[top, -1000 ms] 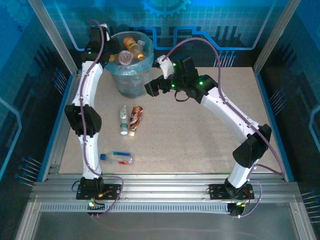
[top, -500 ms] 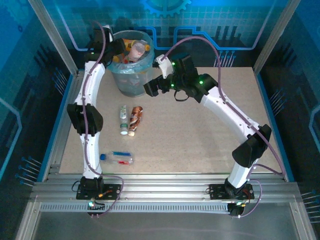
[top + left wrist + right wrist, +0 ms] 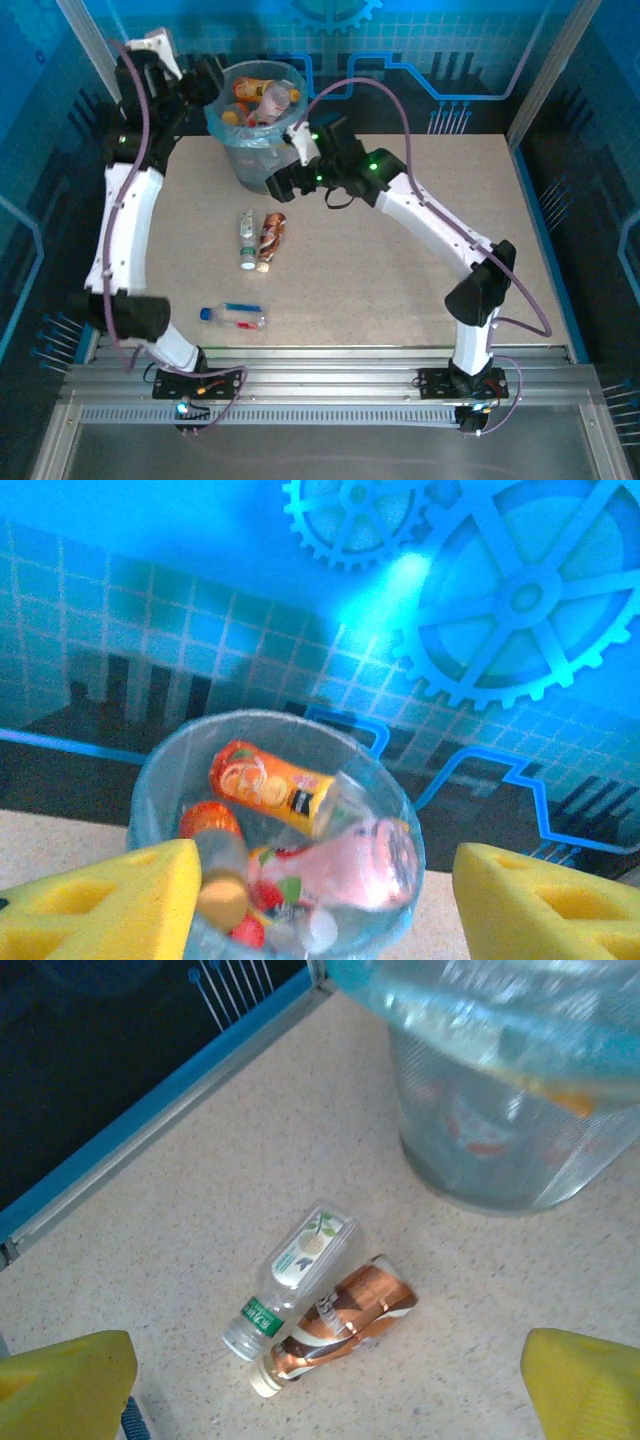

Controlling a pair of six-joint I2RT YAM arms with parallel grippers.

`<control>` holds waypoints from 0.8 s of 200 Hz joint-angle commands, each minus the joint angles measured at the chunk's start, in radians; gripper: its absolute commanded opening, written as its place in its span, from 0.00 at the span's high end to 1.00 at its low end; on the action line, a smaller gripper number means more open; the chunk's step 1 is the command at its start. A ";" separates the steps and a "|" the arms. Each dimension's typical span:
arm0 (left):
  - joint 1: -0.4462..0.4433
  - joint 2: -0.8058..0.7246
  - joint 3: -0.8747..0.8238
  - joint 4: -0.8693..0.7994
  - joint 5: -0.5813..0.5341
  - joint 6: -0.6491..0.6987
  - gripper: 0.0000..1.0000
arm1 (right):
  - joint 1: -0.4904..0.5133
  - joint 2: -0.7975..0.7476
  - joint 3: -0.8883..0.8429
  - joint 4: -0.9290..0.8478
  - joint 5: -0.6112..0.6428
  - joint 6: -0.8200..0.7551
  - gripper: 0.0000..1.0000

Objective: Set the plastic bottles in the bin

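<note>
Left jaws released, empty, facing bin (image 3: 248, 165); right jaws released above green bottle (image 3: 293, 1277) touching brown bottle (image 3: 335, 1325) — could pinch both, dropping one.

White arms (image 3: 120, 225), black joints (image 3: 137, 316), purple cables (image 3: 375, 80)

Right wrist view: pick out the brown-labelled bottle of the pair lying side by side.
The coppery bottle with the cream cap. Its neighbour, the clear bottle, has a green and white label instead.

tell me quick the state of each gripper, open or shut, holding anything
left gripper: open, holding nothing
right gripper: open, holding nothing
</note>
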 commanded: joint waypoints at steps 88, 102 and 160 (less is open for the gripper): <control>-0.120 -0.516 -0.698 -0.049 0.094 0.253 0.23 | 0.081 0.329 -0.082 0.091 0.096 0.344 0.11; -0.121 -0.545 -0.728 -0.058 0.097 0.253 0.23 | 0.079 0.364 -0.072 0.104 0.078 0.366 0.10; -0.122 -0.582 -0.767 -0.056 0.094 0.254 0.21 | 0.074 0.499 0.015 0.072 0.062 0.415 0.12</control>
